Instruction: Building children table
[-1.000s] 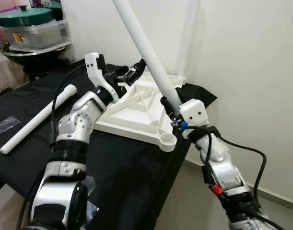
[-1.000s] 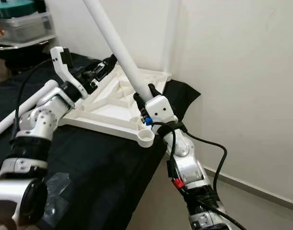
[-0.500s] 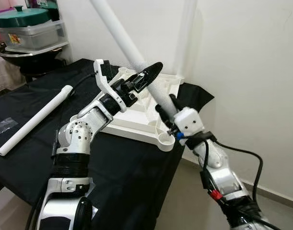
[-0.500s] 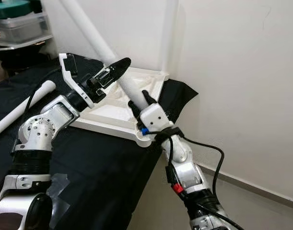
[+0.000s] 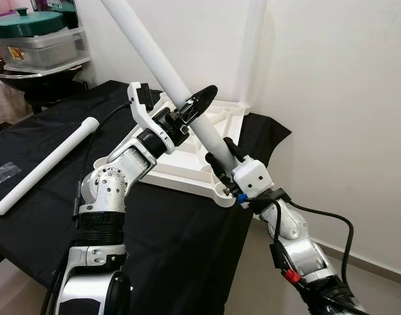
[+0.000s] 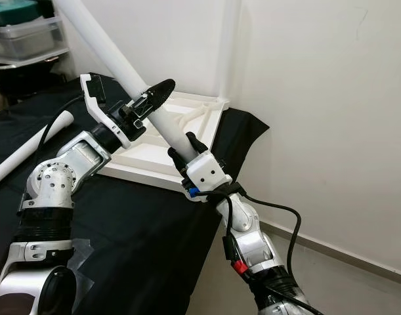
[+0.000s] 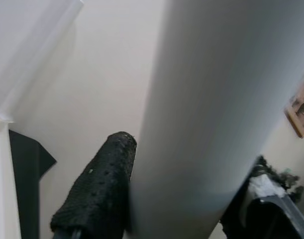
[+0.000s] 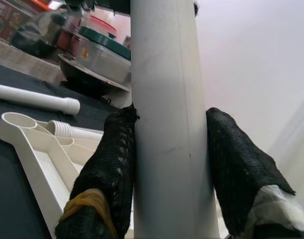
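From my remote seat I see the right gripper (image 5: 221,161) clamped on a long white leg tube (image 5: 162,72), its jaws closed against both sides of the tube near the lower end, as the right wrist view shows plainly, one black finger (image 8: 109,169) on each flank. The tube runs tilted, rising up and toward the robot's left out of the top of the picture, with its lower end down by the near corner of the white tabletop panel (image 5: 207,125).

That panel lies upside down, ribs showing, on the table (image 5: 174,223) draped in black cloth, at the table's right end close to the wall corner. A round socket (image 5: 224,191) sits at the panel's near corner, just beside the right gripper's white housing (I cannot tell whether the tube's end has entered it, since the gripper hides that spot).

The left gripper (image 5: 195,108) is higher up the same tube. One black finger (image 7: 99,189) lies against the tube's side in the left wrist view, and the head views show a finger crossing in front of the tube; the second finger shows on the tube's other side in the wrist view, but I cannot tell how wide its jaws stand or whether they truly grip.

A second white leg tube (image 5: 46,164) lies flat on the black cloth well to the robot's left, apart from the panel. Behind it stands a stack of lidded containers (image 5: 39,39).
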{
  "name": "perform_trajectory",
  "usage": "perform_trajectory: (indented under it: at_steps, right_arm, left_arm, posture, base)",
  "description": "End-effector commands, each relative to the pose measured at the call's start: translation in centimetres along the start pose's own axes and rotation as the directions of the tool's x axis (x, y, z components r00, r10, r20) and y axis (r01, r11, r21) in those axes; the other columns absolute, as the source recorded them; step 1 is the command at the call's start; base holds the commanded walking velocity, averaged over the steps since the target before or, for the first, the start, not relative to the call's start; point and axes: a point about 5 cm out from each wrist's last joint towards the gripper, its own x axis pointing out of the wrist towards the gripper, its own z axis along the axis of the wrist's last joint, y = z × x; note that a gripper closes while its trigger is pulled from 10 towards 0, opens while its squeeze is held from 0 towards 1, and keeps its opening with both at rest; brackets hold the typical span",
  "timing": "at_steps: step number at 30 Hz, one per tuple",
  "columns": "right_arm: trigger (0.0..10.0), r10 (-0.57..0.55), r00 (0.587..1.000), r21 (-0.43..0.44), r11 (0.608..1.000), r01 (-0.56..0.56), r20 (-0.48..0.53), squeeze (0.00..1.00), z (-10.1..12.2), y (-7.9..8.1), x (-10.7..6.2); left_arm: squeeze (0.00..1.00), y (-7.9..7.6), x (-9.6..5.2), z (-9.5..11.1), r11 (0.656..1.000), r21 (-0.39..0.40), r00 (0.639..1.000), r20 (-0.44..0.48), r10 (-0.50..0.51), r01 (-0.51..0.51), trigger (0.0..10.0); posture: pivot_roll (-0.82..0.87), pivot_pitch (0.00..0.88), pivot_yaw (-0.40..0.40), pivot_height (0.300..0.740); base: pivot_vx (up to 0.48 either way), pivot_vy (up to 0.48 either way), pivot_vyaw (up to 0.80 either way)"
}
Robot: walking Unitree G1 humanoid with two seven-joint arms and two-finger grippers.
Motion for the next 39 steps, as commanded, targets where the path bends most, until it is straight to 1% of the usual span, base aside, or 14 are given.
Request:
perform_trajectory:
  at_steps: [1, 8, 12, 14, 20, 21, 23, 24, 26, 28, 30, 33, 35, 39]
  right_arm:
    - [0.0, 0.036, 0.997, 0.006, 0.999, -0.036, -0.062, 0.00, -1.1, 0.9, -0.4]
    - [0.0, 0.006, 0.998, -0.011, 1.000, -0.006, -0.065, 0.00, -1.2, 0.5, -0.2]
    - [0.0, -0.106, 0.990, -0.024, 0.994, 0.105, -0.096, 0.00, -1.6, -1.0, 0.3]
    - [0.0, -0.106, 0.990, -0.024, 0.994, 0.105, -0.096, 0.00, -1.6, -1.0, 0.3]
    - [0.0, -0.131, 0.987, -0.013, 0.991, 0.131, -0.094, 0.00, -1.4, -0.8, 1.1]
    - [9.1, -0.135, 0.986, -0.019, 0.991, 0.134, -0.101, 0.00, -1.5, -0.6, 1.4]
    - [9.1, -0.137, 0.985, -0.020, 0.991, 0.135, -0.103, 0.00, -1.5, -0.6, 1.4]
    - [10.0, -0.131, 0.986, -0.012, 0.991, 0.130, -0.102, 1.00, -1.4, -0.6, 1.6]
    - [10.0, -0.131, 0.986, -0.012, 0.991, 0.130, -0.102, 1.00, -1.4, -0.6, 1.6]
    - [10.0, -0.037, 0.992, -0.020, 0.999, 0.035, -0.119, 1.00, -1.6, -0.3, 2.0]
    - [10.0, -0.014, 0.992, -0.027, 1.000, 0.011, -0.124, 1.00, -1.7, -0.2, 2.0]
    - [10.0, 0.042, 0.984, -0.052, 0.997, -0.052, -0.174, 1.00, -2.3, -0.1, 2.1]
    - [10.0, 0.122, 0.966, -0.071, 0.987, -0.141, -0.228, 1.00, -2.8, -0.3, 2.7]
    - [10.0, 0.154, 0.956, -0.095, 0.979, -0.183, -0.249, 1.00, -2.9, -0.1, 3.2]
  left_arm:
    - [0.00, -1.3, 0.4, -0.4, 0.998, -0.009, 0.998, -0.013, -0.069, 0.069, 0.0]
    - [0.00, -1.5, 0.2, -0.4, 0.997, -0.001, 0.997, -0.013, -0.077, 0.077, 0.0]
    - [0.00, -1.7, 0.2, 0.3, 0.997, 0.008, 0.997, 0.029, -0.075, 0.075, 0.0]
    - [0.00, -1.7, 0.2, 0.3, 0.997, 0.008, 0.997, 0.029, -0.075, 0.075, 0.0]
    - [0.00, -2.0, 0.5, 2.7, 0.998, -0.011, 0.988, 0.142, -0.065, 0.068, 0.0]
    - [0.00, -2.1, 0.6, 2.7, 0.998, -0.006, 0.988, 0.140, -0.069, 0.070, 0.0]
    - [0.00, -2.1, 0.6, 2.7, 0.997, -0.005, 0.988, 0.139, -0.070, 0.071, 0.0]
    - [0.00, -2.1, 0.6, 2.5, 0.998, -0.009, 0.989, 0.132, -0.067, 0.069, 0.0]
    - [0.00, -2.1, 0.6, 2.5, 0.998, -0.009, 0.989, 0.132, -0.067, 0.069, 0.0]
    - [0.00, -2.1, 0.4, 2.0, 0.997, -0.018, 0.992, 0.109, -0.068, 0.071, 0.0]
    - [0.00, -2.1, 0.4, 1.9, 0.997, -0.018, 0.992, 0.104, -0.071, 0.073, 0.0]
    - [0.00, -2.4, 0.4, 1.5, 0.996, 0.001, 0.994, 0.072, -0.087, 0.087, 0.0]
    - [0.00, -3.2, 0.5, 0.4, 0.990, 0.039, 0.991, 0.003, -0.132, 0.132, 0.0]
    - [0.00, -3.6, 0.8, 0.2, 0.988, 0.060, 0.990, -0.012, -0.144, 0.144, 0.0]
  posture:
    - [0.03, 0.000, -0.016, 0.740]
    - [0.03, 0.000, -0.022, 0.740]
    - [0.04, 0.000, -0.028, 0.740]
    - [0.04, 0.000, -0.028, 0.740]
    - [0.04, 0.000, -0.037, 0.740]
    - [0.04, 0.000, -0.040, 0.740]
    - [0.04, 0.000, -0.040, 0.740]
    - [0.04, 0.000, -0.042, 0.740]
    - [0.04, 0.000, -0.042, 0.740]
    - [0.04, 0.000, -0.043, 0.740]
    - [0.04, 0.000, -0.043, 0.740]
    - [0.04, 0.000, -0.045, 0.740]
    - [0.04, 0.000, -0.052, 0.740]
    - [0.05, 0.000, -0.053, 0.740]
  base:
    - [0.000, 0.000, 0.00]
    - [0.000, 0.000, 0.00]
    - [0.000, 0.000, 0.00]
    - [0.000, 0.000, 0.00]
    - [0.000, 0.000, 0.00]
    - [0.000, 0.000, 0.00]
    - [0.000, 0.000, 0.00]
    - [0.000, 0.000, 0.00]
    - [0.000, 0.000, 0.00]
    - [0.000, 0.000, 0.00]
    - [0.000, 0.000, 0.00]
    - [0.000, 0.000, 0.00]
    - [0.000, 0.000, 0.00]
    - [0.000, 0.000, 0.00]
